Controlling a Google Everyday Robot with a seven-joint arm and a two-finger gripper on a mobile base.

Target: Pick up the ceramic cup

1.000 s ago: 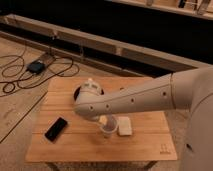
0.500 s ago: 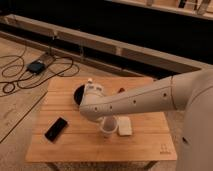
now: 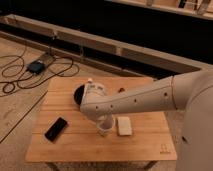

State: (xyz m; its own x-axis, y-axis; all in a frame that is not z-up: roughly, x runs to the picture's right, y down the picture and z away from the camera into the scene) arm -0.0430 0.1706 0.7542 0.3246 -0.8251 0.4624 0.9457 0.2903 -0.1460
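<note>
Camera view: we see the end effector closed on the ceramic cup, which stands on the desk beside the white block.

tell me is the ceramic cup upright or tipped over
Upright: the ceramic cup stands on the table beside the white block, with the claw shut on it from above.

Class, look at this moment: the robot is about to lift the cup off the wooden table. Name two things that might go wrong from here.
1. The hand is shut on the ceramic cup from above, and the arm hides the grip; if it only pinches the rim, the cup may slip while rising.
2. The white block lies right beside the cup, so a sideways swing might knock it.
</note>
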